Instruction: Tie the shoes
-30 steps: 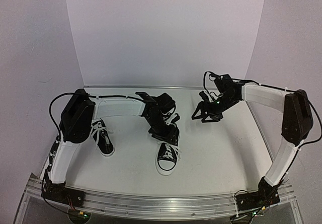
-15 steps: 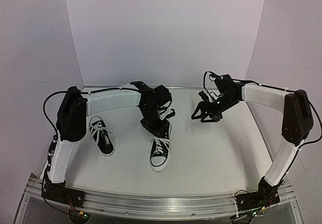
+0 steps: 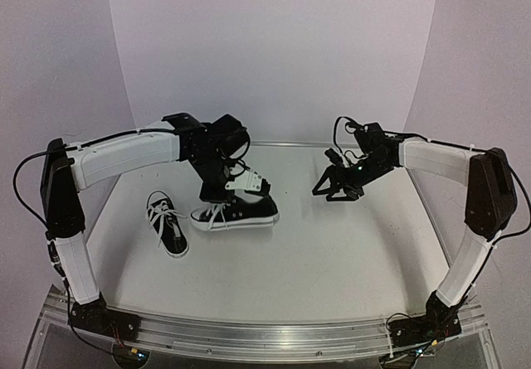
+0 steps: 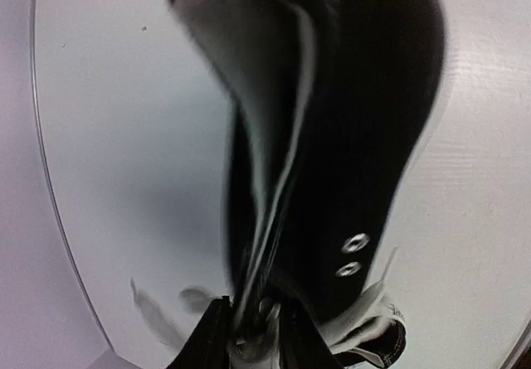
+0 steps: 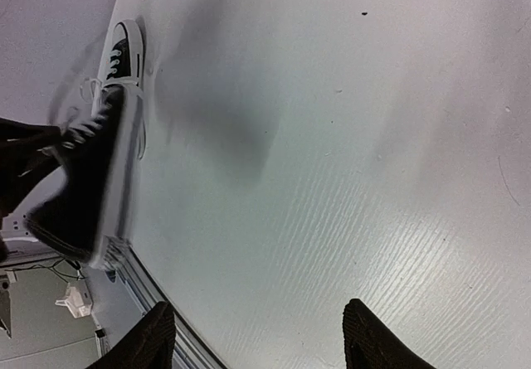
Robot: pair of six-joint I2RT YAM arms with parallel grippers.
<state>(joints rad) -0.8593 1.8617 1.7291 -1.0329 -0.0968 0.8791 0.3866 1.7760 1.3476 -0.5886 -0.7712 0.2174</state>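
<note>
My left gripper is shut on the laces and tongue of one black sneaker with a white sole and white laces. It holds the sneaker low over the table, toe pointing left. In the left wrist view the sneaker fills the frame, blurred, with my gripper clamped on its laces and tongue. The other sneaker lies on the table to the left, laces loose. My right gripper hovers open and empty to the right of the held sneaker. The right wrist view shows its gripper open over bare table, with the held sneaker at far left.
A white table with a raised metal rim along the front edge. White backdrop walls close off the back and sides. The rim also shows in the right wrist view.
My left arm has lifted and swung back-left, carrying the sneaker from the table's front-middle and turning its toe from the front to the left. The right arm has barely moved.
</note>
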